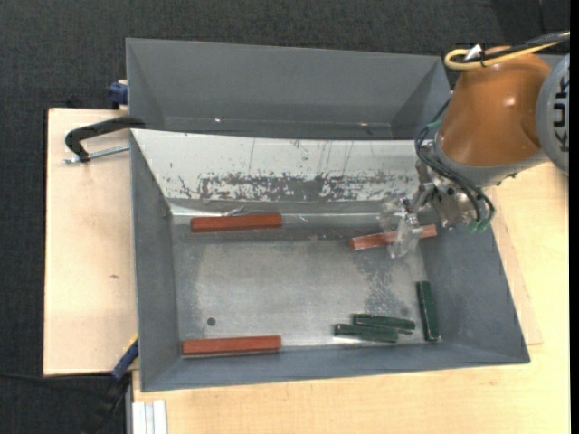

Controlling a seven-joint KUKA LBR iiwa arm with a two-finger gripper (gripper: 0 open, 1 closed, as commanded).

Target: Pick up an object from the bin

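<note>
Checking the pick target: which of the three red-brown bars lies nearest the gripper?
The right-hand bar by the back wall, directly at the gripper; the other two lie far to the left.

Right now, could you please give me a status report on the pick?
Tool shut on red-brown bar, back right of bin. Two spare bars lie left, green sticks front right. Neither touches it.

The bin (154,269) holds three red-brown bars: far-left bar (235,223), near-left bar (231,344), right bar (369,241). Dark green sticks number three, it seems: lone stick (426,310), overlapping pair (373,329).
</note>
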